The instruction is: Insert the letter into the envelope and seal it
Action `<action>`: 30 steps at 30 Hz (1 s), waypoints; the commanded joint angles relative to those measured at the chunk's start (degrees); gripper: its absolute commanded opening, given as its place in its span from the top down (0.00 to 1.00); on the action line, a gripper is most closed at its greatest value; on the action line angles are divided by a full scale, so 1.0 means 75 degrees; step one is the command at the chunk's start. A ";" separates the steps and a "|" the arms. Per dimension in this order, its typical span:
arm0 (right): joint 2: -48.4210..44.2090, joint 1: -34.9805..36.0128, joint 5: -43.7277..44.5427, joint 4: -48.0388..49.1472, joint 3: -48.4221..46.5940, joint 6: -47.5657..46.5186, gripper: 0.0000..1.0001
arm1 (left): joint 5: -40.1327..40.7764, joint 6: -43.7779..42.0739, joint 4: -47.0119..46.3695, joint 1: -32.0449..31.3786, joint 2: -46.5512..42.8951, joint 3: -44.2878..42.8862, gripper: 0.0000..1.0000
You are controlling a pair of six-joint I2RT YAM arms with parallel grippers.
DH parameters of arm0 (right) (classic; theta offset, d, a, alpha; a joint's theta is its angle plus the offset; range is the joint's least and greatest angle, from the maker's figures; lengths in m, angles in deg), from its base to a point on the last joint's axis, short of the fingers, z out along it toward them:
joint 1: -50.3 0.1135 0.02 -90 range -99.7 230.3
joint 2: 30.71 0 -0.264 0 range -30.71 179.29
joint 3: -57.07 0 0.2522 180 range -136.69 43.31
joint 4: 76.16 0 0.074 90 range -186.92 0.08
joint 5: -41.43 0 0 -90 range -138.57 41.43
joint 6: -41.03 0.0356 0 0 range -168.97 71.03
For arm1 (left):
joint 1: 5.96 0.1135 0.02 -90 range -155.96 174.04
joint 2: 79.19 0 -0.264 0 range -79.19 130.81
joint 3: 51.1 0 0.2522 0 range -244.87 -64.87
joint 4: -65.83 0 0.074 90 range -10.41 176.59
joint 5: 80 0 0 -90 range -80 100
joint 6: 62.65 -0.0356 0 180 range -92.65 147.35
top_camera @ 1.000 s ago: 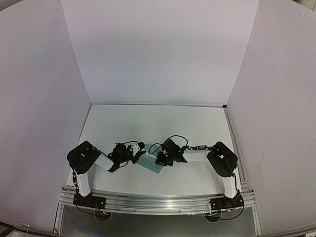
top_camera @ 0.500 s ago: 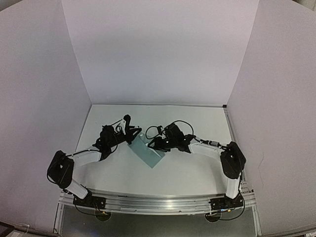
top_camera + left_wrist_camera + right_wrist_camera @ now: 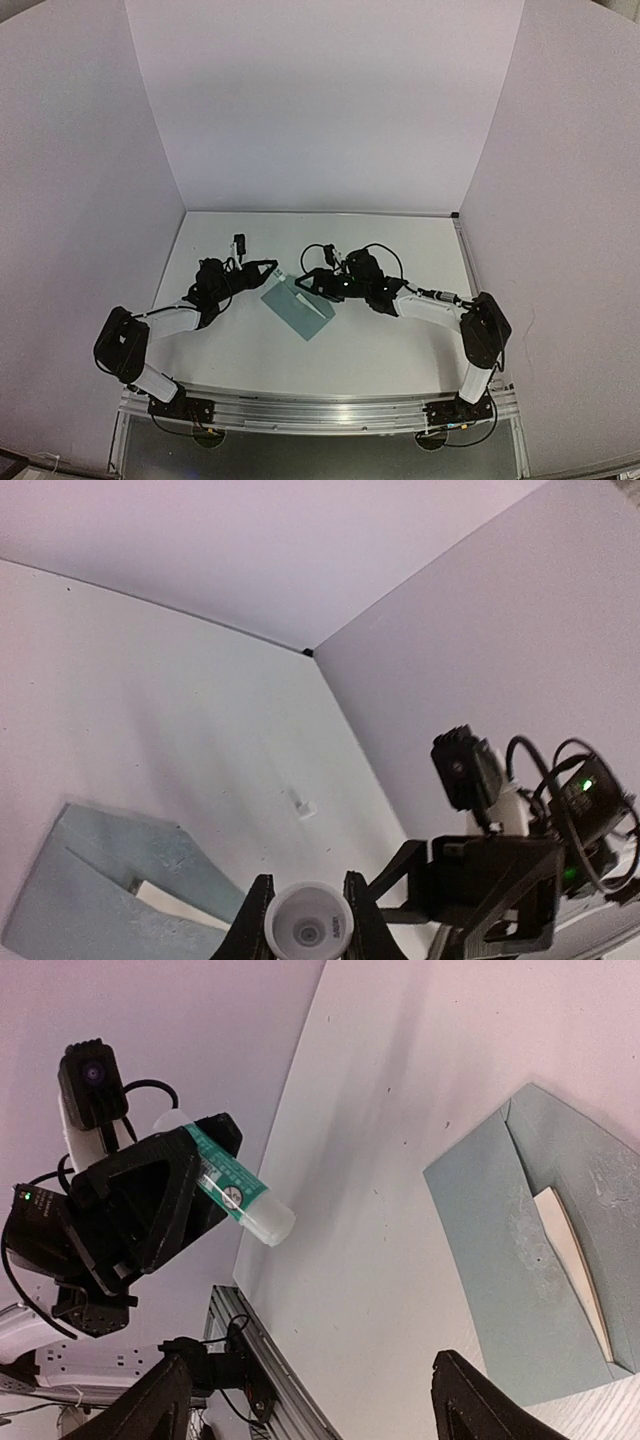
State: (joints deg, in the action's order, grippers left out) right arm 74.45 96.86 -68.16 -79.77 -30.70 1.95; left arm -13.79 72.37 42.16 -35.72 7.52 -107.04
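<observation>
Envelope: a flat teal rectangular paper envelope lies on the white desk. It is turned cornerwise and sits between the two hands.
Letter: the tan parchment-like paper letter sits inside the envelope. Only a thin pale sliver of it shows at the envelope's opening.
Left hand: the left hand hangs in the air just off the envelope's far left corner. Its fingers are clamped on a small white plastic tube with a green label band and a clear end.
Tube: it is held off the desk, near the envelope but not touching it.
Right hand: the right hand hovers at the envelope's far right edge. Its fingers are spread wide with nothing between them.
White piece: a tiny white piece lies on the desk beyond the envelope, apart from it. It is too small to make out.
</observation>
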 commanded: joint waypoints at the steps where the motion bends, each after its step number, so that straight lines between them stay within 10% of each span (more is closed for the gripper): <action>1: -0.0273 0.0109 0.0283 0.1889 0.0143 0.0193 0.19 | -0.0047 0.2452 -0.0712 -0.0029 -0.0120 -0.0503 1.00; 22: 0.1286 0.0156 -0.0514 0.2410 -0.1421 0.0283 0.51 | -0.0223 0.2633 -0.1251 -0.0382 0.0131 -0.0644 1.00; 30: 0.1319 0.0147 -0.0599 0.2429 -0.1471 0.0327 0.84 | -0.0214 0.2617 -0.1257 -0.0387 0.0204 -0.0666 1.00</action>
State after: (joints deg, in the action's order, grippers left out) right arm 83.72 97.83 -71.37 -63.46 -39.42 3.99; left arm -14.50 92.20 35.91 -38.64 8.33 -109.46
